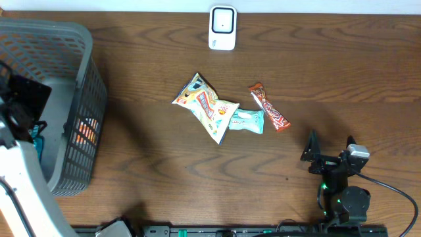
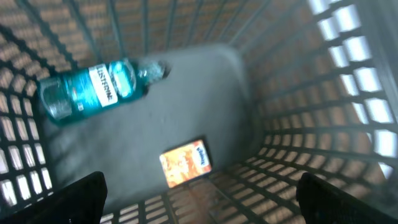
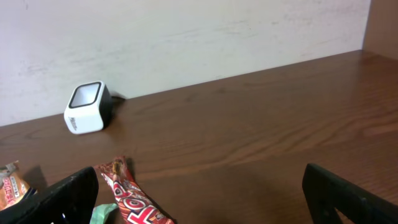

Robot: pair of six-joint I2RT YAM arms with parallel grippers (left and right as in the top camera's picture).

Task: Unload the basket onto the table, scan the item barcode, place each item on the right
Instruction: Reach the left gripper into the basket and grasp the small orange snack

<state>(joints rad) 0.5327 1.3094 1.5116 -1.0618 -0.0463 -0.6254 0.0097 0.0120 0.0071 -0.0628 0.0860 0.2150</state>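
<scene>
Plainly nearer, the right gripper [image 1: 330, 148], open and empty, has the candy bar [image 1: 269, 106] at its 10 o'clock, lying 11-to-5; the left gripper [image 2: 199, 199] hangs open over the basket [image 1: 92, 85].

The only wording I can read outright is "LISTERINE", in dark capitals on the white label of the blue-green mouthwash bottle [image 2: 93, 90] lying on the floor of the grey basket [image 2: 298, 93]. The small orange box [image 2: 185, 163] near it carries a blue oval logo in one corner, too blurred to make out. On the table, the red candy bar [image 3: 134, 199] has large white lettering along its wrapper, cut off at the frame edge and not legible. The snack bag [image 1: 205, 105] shows bright printed lettering, too small to read from above. The white scanner [image 3: 87, 107] has a line of tiny dark print on its side, unreadable.
</scene>
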